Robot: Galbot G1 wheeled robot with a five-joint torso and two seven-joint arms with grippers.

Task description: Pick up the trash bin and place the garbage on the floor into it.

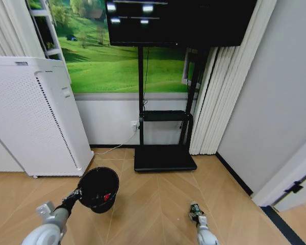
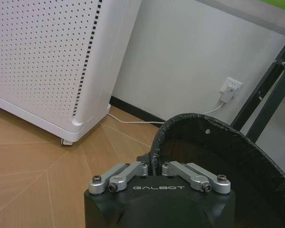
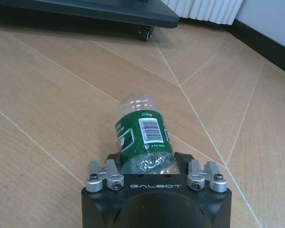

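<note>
Left fingers (image 2: 154,167) pinch trash bin (image 2: 213,142) rim; right fingers (image 3: 154,164) close on clear bottle (image 3: 141,130).

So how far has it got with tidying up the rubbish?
Well along, it seems. The left gripper is shut on the rim of the trash bin, holding it up, and something red already lies inside. The right gripper has its jaws around the clear plastic bottle, low over the floor. What's left is getting that bottle into the bin.
</note>
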